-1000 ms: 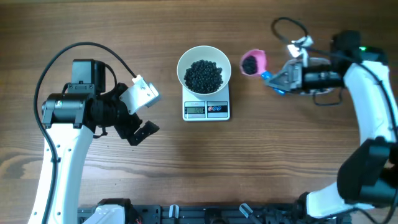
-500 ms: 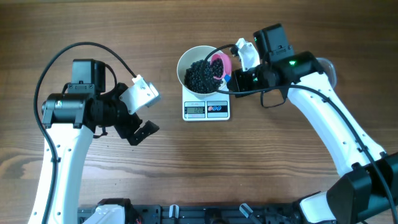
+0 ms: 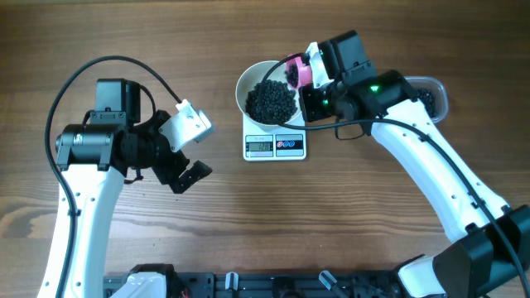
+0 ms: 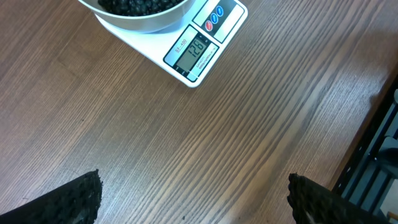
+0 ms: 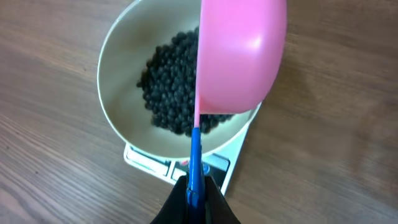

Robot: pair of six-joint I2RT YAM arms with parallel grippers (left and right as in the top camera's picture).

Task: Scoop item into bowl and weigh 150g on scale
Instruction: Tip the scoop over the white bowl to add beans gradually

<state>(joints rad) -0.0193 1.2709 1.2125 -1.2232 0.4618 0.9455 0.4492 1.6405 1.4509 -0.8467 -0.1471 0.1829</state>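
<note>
The right gripper (image 5: 194, 194) has its jaws clamped together on the blue handle (image 5: 195, 152) of the pink scoop (image 5: 239, 56). The handle's long axis runs straight out from the jaws toward the white bowl (image 3: 248, 83). The scoop sits above the rim on the side nearer the right arm. It is rolled onto its edge, so the wrist view shows its rounded back, with the open face turned toward the bowl's middle. What is left in the scoop is hidden from the wrist camera, though the overhead view hints at something dark in its mouth.

The black beads (image 5: 171, 93) lie heaped in the bowl, which rests on the kitchen scale (image 3: 275, 146). The display (image 4: 196, 53) shows a three-digit reading that looks short of the target. More beads are probably needed, and the supply seems to be the clear tub (image 3: 432, 89), which sits beyond the right arm, well apart from the bowl.

The left gripper (image 3: 189, 176) hangs over bare desk (image 3: 248, 223) off to the bowl's other side, jaws wide apart and holding nothing. The right arm is plainly the nearer one for any further tipping or scooping.
</note>
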